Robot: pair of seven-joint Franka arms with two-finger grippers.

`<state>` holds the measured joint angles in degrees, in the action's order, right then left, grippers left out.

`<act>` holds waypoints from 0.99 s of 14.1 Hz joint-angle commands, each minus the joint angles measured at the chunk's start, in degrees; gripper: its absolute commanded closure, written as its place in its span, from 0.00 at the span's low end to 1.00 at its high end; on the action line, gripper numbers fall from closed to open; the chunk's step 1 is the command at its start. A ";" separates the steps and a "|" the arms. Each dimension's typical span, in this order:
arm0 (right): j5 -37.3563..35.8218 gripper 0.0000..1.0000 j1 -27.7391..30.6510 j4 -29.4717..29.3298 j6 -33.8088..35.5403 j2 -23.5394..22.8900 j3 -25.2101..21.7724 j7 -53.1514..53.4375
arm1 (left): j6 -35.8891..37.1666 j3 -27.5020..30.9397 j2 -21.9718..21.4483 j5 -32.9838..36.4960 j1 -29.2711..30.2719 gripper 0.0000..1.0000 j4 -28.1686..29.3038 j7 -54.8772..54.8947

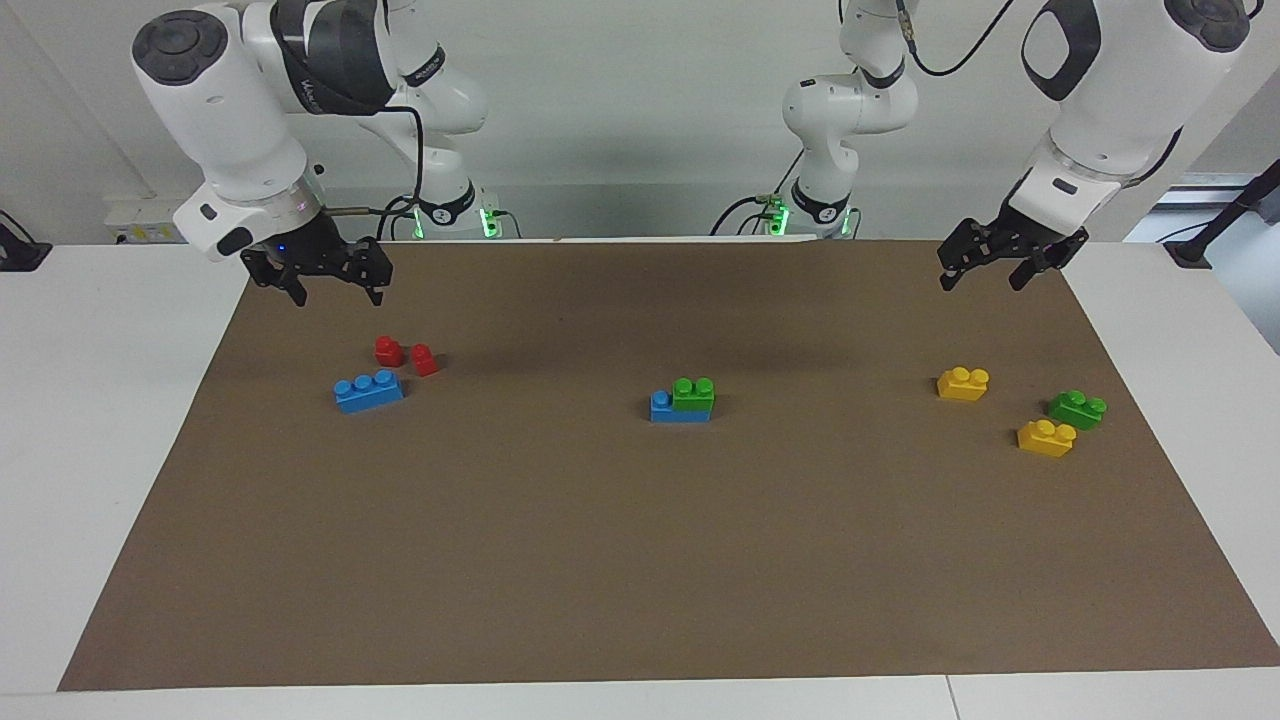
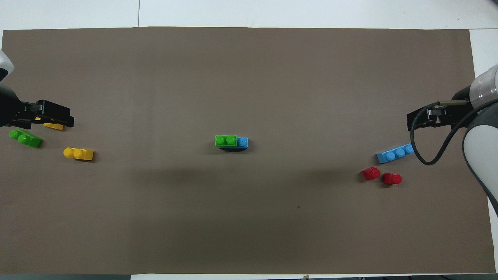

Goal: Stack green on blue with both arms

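Observation:
A green brick [image 1: 693, 393] sits on a blue brick [image 1: 665, 408] at the middle of the brown mat, leaving one blue stud uncovered; the pair shows in the overhead view too, green [image 2: 225, 140] on blue [image 2: 242, 142]. A second blue brick [image 1: 369, 391] [image 2: 395, 153] lies alone toward the right arm's end. A second green brick [image 1: 1077, 409] [image 2: 25, 138] lies toward the left arm's end. My right gripper [image 1: 337, 296] [image 2: 418, 118] hangs open and empty over the mat at its own end. My left gripper [image 1: 982, 281] [image 2: 58, 116] hangs open and empty over the mat at its end.
Two small red pieces [image 1: 388, 350] [image 1: 425, 360] lie beside the lone blue brick, nearer the robots. Two yellow bricks [image 1: 963, 383] [image 1: 1046, 438] lie beside the lone green brick. The brown mat [image 1: 640, 560] covers the white table.

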<state>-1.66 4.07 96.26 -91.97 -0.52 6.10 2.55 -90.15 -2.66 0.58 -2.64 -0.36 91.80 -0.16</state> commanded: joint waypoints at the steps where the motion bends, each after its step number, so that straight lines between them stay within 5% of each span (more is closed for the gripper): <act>1: -0.54 0.00 0.94 0.51 0.39 0.52 0.49 -1.15 | 0.24 -0.15 0.04 -0.79 0.36 0.00 -0.74 1.04; 14: -0.54 0.00 0.94 0.60 0.47 0.61 0.49 -1.06 | 0.15 -0.15 0.12 0.18 0.09 0.00 -0.74 1.04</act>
<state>-1.66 4.11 96.26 -91.97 -0.52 6.08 2.55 -90.15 -2.72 0.58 -2.63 -0.36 91.80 -0.04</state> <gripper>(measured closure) 0.000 0.000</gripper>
